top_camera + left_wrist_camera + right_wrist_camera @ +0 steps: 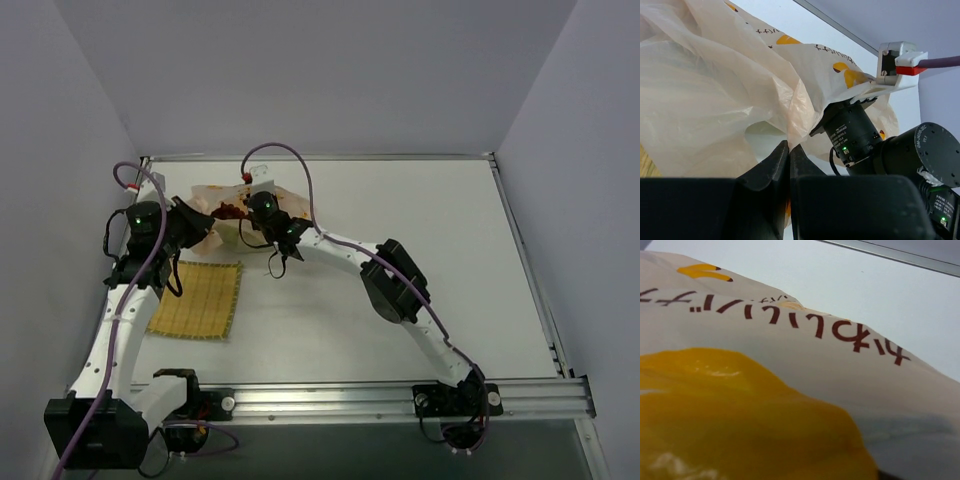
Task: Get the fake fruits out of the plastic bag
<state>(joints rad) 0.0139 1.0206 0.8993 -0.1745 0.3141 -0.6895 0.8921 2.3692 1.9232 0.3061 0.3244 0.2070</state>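
Left hand (pixel 788 156) is clenched on the plastic bag (pixel 710 100) near the desk's far-left corner. I cannot tell the right hand's (pixel 250 212) grip. The thin film may slip or tear, leaving the grapes (pixel 229 210) inside.

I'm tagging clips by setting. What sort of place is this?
Probably a lab robot cell: a plain white table walled by blank panels, left arm and right arm bolted to a metal rail.

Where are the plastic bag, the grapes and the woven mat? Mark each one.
plastic bag (pixel 715 100), left wrist view, crinkled side panel.
grapes (pixel 229 210), top external view, dark red cluster.
woven mat (pixel 200 300), top external view, its middle.
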